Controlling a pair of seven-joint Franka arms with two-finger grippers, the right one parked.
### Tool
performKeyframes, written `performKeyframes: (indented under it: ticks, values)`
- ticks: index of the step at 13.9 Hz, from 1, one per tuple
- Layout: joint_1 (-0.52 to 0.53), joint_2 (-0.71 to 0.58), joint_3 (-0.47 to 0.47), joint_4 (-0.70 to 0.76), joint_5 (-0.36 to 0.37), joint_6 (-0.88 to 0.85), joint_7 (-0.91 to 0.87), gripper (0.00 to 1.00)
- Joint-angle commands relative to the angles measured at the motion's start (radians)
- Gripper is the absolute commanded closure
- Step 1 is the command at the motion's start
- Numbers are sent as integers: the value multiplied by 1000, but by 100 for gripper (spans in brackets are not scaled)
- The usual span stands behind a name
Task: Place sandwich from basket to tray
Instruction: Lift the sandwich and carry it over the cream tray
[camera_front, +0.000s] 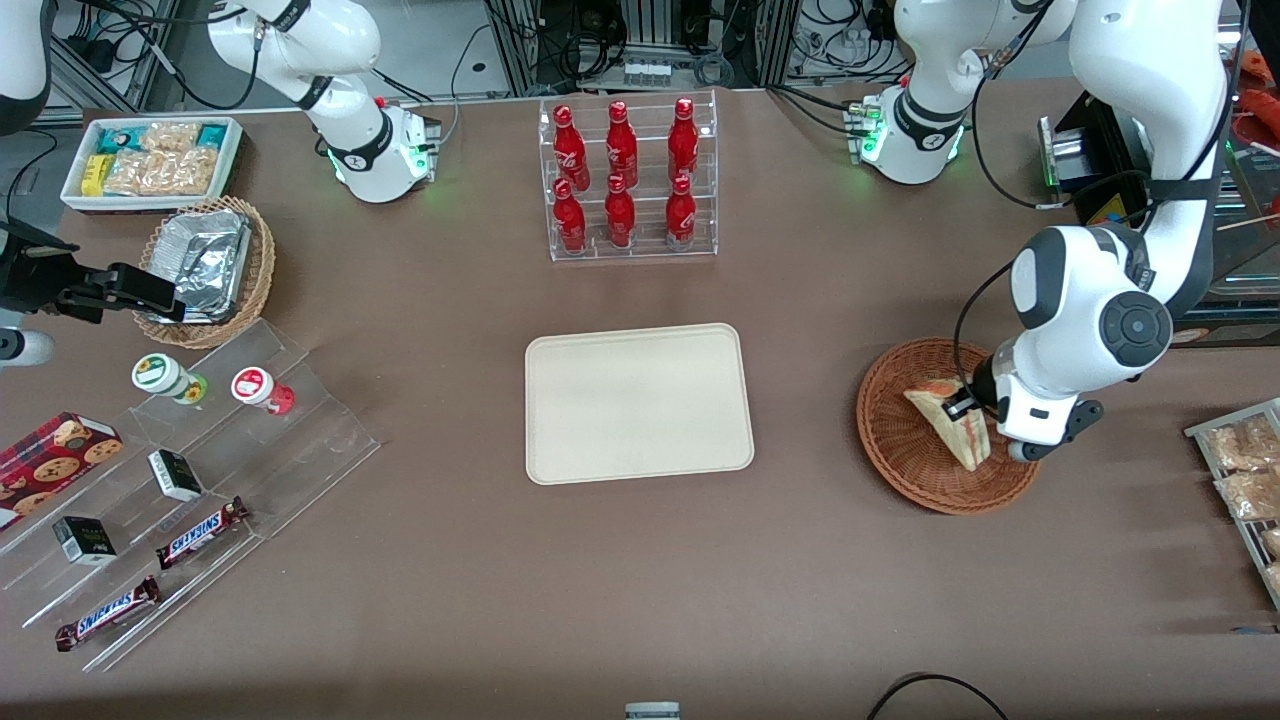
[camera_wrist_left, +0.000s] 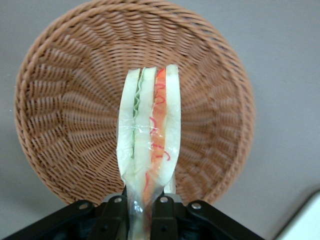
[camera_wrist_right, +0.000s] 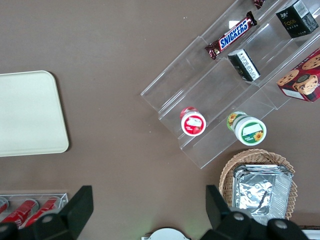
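Observation:
The sandwich (camera_front: 950, 422), a wrapped wedge of pale bread with red and green filling (camera_wrist_left: 148, 135), is held over the reddish-brown woven basket (camera_front: 900, 455). My left gripper (camera_front: 978, 410) is shut on the sandwich's narrow end, with black fingers (camera_wrist_left: 164, 220) on either side of it (camera_wrist_left: 140, 220). In the wrist view the sandwich hangs above the basket's floor (camera_wrist_left: 75, 115). The cream-beige tray (camera_front: 638, 402) lies flat at the table's middle, beside the basket toward the parked arm's end, with nothing on it; its corner shows in the right wrist view (camera_wrist_right: 30, 112).
A clear rack of red bottles (camera_front: 625, 180) stands farther from the front camera than the tray. A clear stepped shelf with snack bars and cups (camera_front: 180, 470), a tan wicker basket with a foil container (camera_front: 205, 265) and a white bin of snacks (camera_front: 150, 160) lie toward the parked arm's end. A rack of snack packets (camera_front: 1245, 470) is at the working arm's end.

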Motion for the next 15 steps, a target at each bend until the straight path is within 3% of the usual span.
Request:
performKeyframes:
  ticks: [1, 8, 12, 15]
  values:
    - [-73, 14, 3, 48, -5, -30, 13, 100]
    - [-297, 117, 4, 198, -1, -35, -1, 100]
    - [-416, 230, 4, 360, -11, -93, -13, 100]
    - [-507, 333, 4, 483, -5, -115, -119, 100]
